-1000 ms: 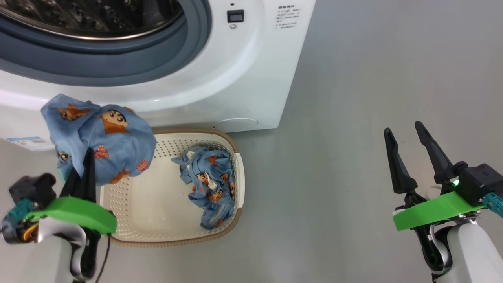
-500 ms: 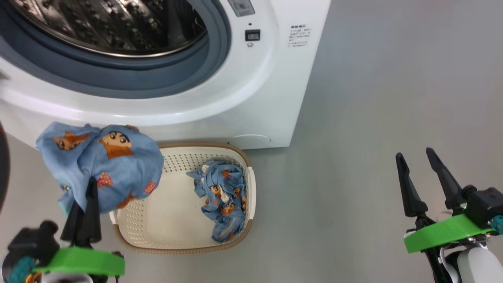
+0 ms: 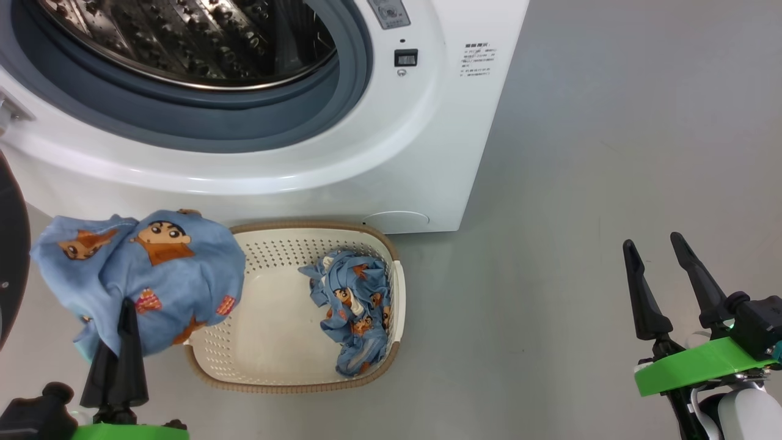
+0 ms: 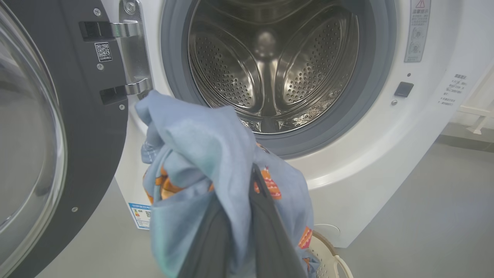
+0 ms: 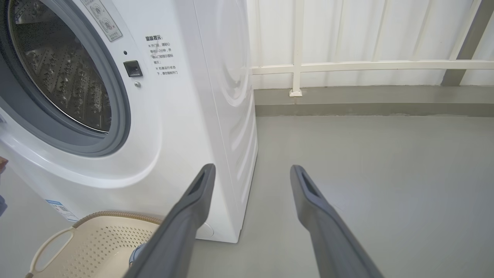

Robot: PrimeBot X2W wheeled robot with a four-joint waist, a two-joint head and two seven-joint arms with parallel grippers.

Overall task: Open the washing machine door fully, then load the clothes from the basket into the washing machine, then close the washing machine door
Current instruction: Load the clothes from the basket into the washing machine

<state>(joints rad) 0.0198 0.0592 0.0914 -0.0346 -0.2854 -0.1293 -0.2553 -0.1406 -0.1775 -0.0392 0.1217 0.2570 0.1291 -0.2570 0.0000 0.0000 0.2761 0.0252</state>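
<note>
**Grip state.** I have the left gripper (image 3: 125, 315) clamped on one blue garment (image 3: 153, 269). Its fingers are pressed together, with cloth pinched between them and draped over the tips. The bundle hangs at the lower left of the head view, lifted over the left rim of the basket (image 3: 394, 342). The right gripper (image 3: 652, 241) stands at the lower right with its fingers spread, holding nothing and well apart from the work.

**Key relation.** In the left wrist view, the drum opening (image 4: 270, 69) of the washing machine (image 3: 427, 153) lies ahead of the fingers, up-frame and slightly right of centre. The door (image 4: 77, 154) is swung open at the left of that frame, beside the path and not across it. The left arm is clearly the nearer one.

**Orientation.** The held garment is bunched and has no clear long axis; in the head view it spreads somewhat wider than tall. A second garment (image 3: 354, 318) lies in the basket against its right wall, with its long axis running top to bottom of the frame.

**Next move, as I judge it.** Carry the garment forward and up over the lower lip of the opening. The hanging cloth may catch on the grey seal.
</note>
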